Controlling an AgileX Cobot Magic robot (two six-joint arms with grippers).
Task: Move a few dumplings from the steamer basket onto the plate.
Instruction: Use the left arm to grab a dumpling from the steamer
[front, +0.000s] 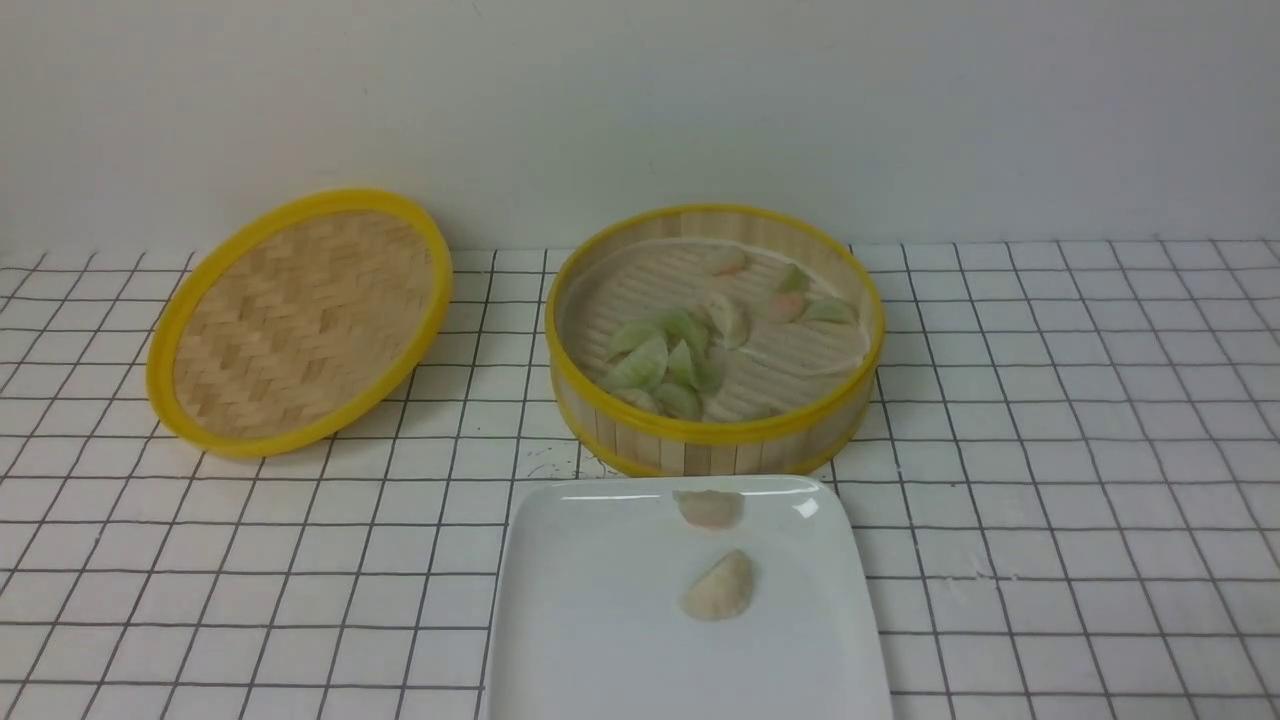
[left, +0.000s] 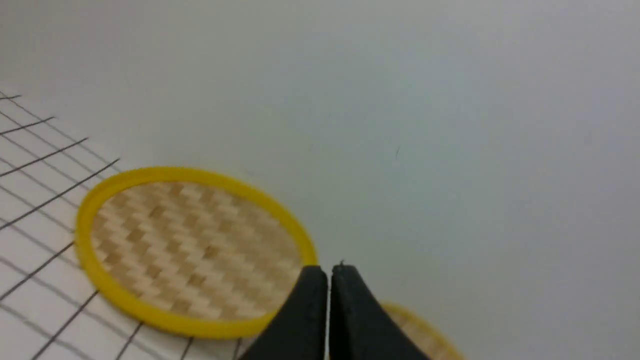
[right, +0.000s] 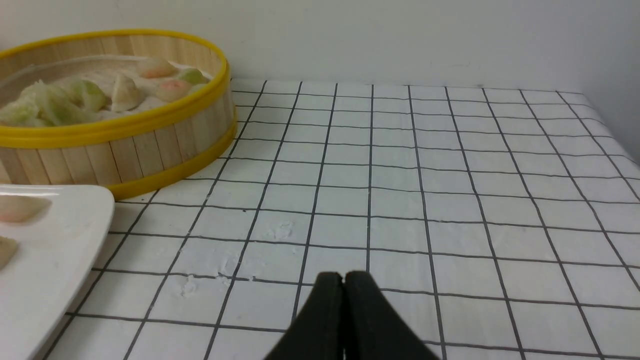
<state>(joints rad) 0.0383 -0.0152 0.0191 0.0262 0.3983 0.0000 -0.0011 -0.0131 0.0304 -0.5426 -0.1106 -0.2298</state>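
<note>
Both my grippers, L (left: 330, 272) & R (right: 343, 277), closed, empty. 2 dumplings (front: 718, 586) on plate (front: 600, 600), toward its far edge; rest in basket (front: 715, 430) beyond. Prob between picks or done; if more needed, open one, reach over rim.

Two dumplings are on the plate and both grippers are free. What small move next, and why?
I'd probably ease the right gripper toward the basket, fingers shut for now: it hangs empty over bare tiles, and the basket still holds many dumplings.
</note>
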